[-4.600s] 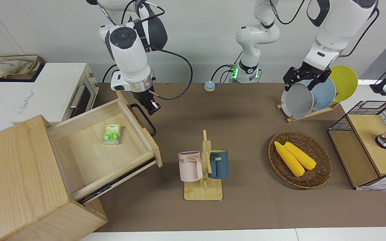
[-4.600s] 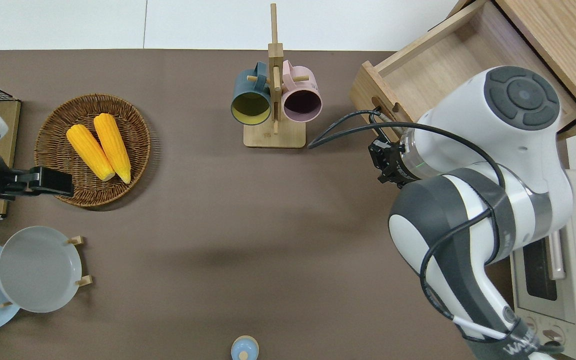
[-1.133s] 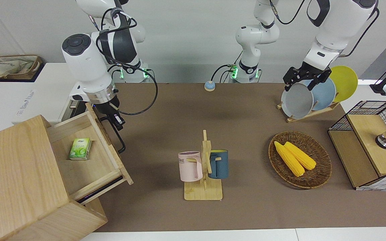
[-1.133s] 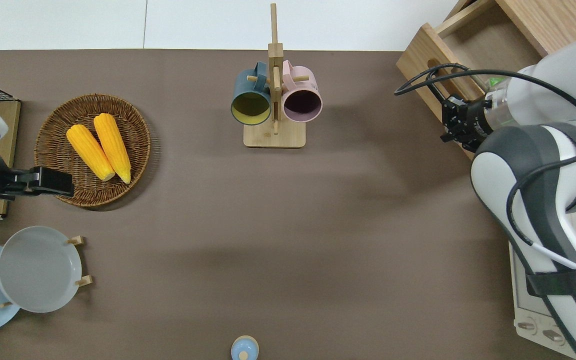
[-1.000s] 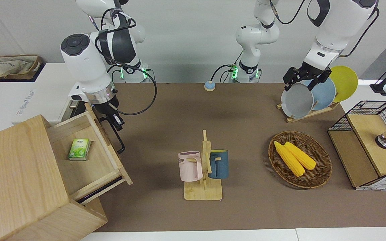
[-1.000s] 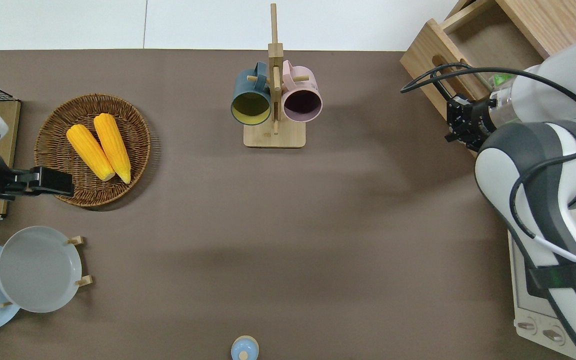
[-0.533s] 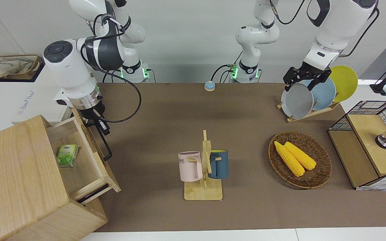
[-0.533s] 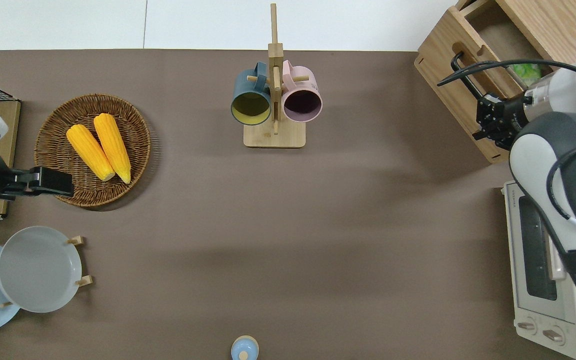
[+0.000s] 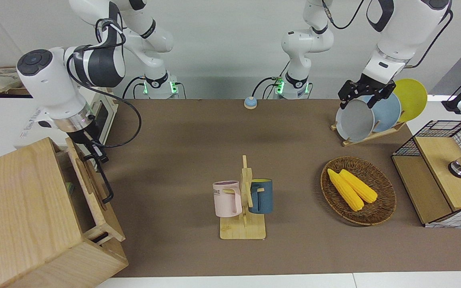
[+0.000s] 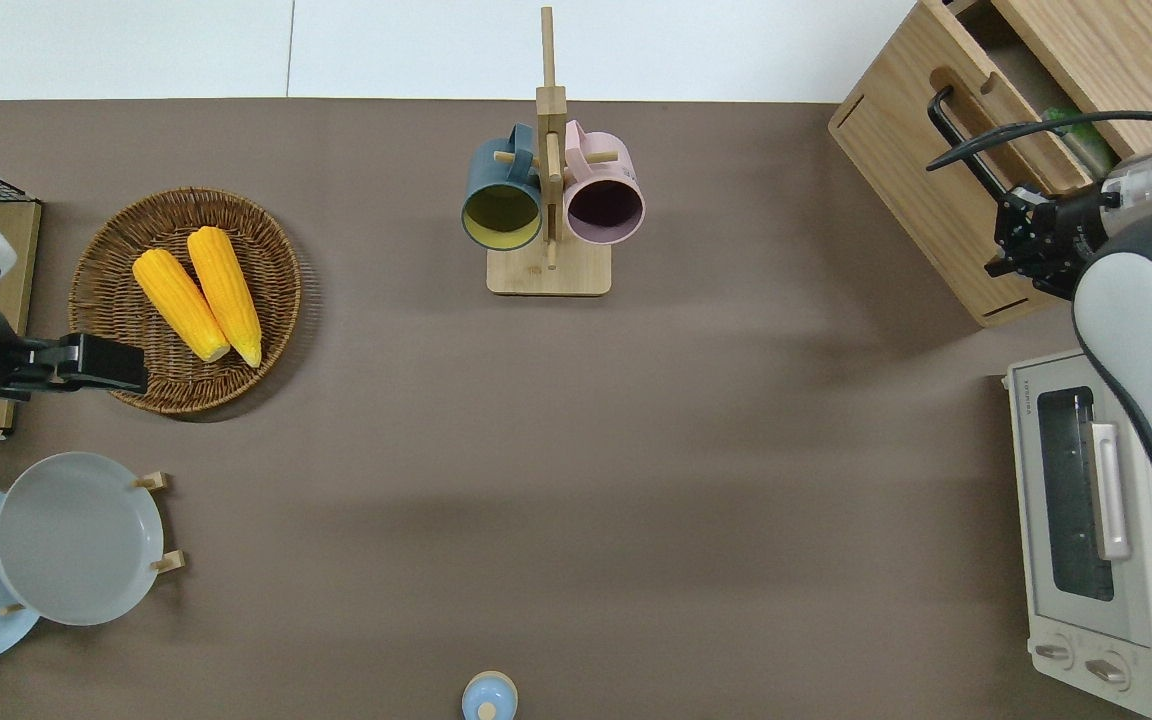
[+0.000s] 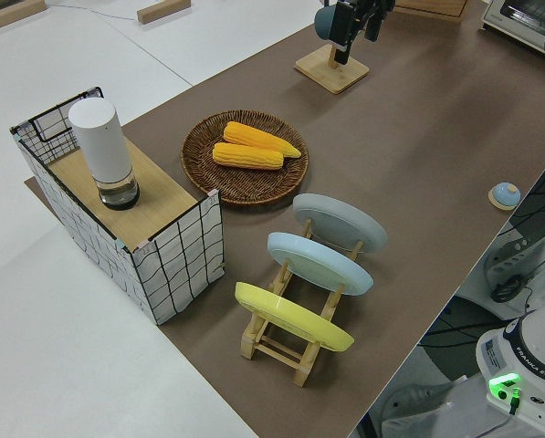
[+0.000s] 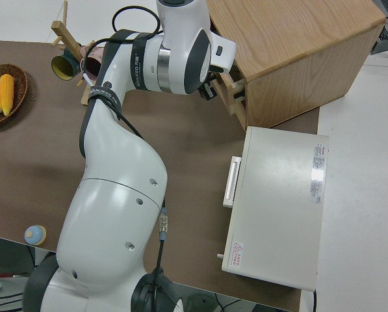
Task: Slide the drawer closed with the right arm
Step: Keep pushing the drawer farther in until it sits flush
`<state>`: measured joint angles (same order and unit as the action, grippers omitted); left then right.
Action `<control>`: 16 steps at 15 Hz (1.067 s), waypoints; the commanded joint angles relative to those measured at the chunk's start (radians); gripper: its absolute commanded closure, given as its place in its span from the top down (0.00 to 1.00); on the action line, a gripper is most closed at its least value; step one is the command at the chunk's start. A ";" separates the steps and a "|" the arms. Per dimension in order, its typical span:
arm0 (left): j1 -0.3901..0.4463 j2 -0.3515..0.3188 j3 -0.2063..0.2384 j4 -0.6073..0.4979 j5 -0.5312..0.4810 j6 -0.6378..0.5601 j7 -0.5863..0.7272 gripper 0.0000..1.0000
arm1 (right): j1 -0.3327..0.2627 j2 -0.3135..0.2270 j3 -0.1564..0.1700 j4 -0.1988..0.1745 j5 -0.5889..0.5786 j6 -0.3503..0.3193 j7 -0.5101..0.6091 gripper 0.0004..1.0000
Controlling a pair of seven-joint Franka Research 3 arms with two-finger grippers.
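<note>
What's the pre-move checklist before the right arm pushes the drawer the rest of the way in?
1. Drawer travel left: not ok, a gap to the cabinet still shows.
2. Right gripper at the front panel by the black loop handle: ok; real contact cannot tell.
3. Green packet low enough to pass under the cabinet top: cannot tell, mostly hidden.
4. Drawer square to the cabinet: ok, panel edge runs parallel to the cabinet's front edge.
5. Toaster oven beside the arm's path: ok, apart from the drawer.
6. Left arm parked: ok.
</note>
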<state>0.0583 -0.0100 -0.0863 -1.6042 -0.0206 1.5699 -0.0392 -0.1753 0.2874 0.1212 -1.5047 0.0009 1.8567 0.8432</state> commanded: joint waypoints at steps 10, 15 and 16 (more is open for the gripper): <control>-0.005 -0.010 0.005 -0.005 0.011 -0.011 0.007 1.00 | -0.150 0.013 0.067 0.037 0.036 -0.008 -0.122 0.00; -0.005 -0.010 0.005 -0.005 0.011 -0.011 0.007 1.00 | -0.104 0.007 0.069 0.037 0.071 -0.022 -0.095 0.00; -0.005 -0.010 0.005 -0.005 0.011 -0.011 0.007 1.00 | -0.080 0.006 0.063 0.037 0.080 -0.024 -0.070 0.00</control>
<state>0.0583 -0.0100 -0.0863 -1.6042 -0.0206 1.5699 -0.0391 -0.2967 0.2875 0.1830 -1.4880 0.0352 1.8527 0.7501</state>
